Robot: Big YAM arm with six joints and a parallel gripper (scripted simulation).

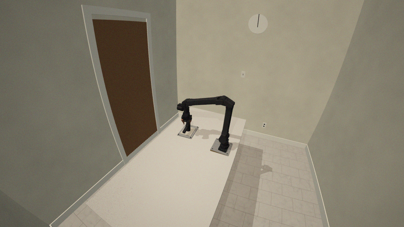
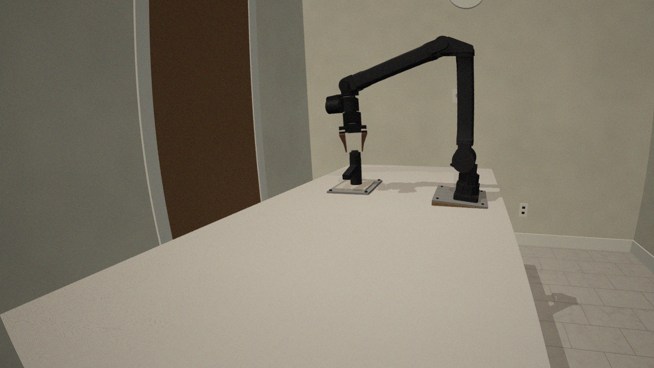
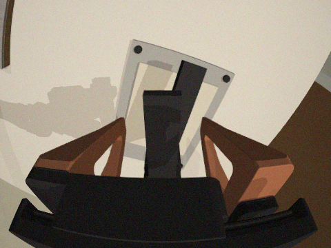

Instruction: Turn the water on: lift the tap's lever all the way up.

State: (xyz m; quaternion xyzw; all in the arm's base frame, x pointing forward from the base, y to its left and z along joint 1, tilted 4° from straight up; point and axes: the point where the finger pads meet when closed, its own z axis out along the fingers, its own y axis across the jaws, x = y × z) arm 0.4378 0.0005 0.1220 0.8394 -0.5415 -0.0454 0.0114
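The black tap (image 1: 185, 128) (image 2: 353, 170) (image 3: 162, 138) stands upright on a grey base plate (image 1: 192, 134) (image 2: 371, 187) (image 3: 134, 74) near the far left of the white table. A short black arm sticks out low on its left side in the exterior view. My gripper (image 1: 184, 122) (image 2: 353, 147) (image 3: 163, 124) points straight down just above the tap's top. Its orange fingers are open, one on each side of the tap in the wrist view, and touch nothing. I cannot tell the lever apart from the tap's body.
The arm's base (image 1: 221, 148) (image 2: 460, 199) is bolted to the table right of the tap. A brown door (image 1: 124, 81) (image 2: 201, 105) is in the wall to the left of the tap, and a plain wall stands behind the tap. The table's right edge (image 2: 516, 256) drops to a tiled floor.
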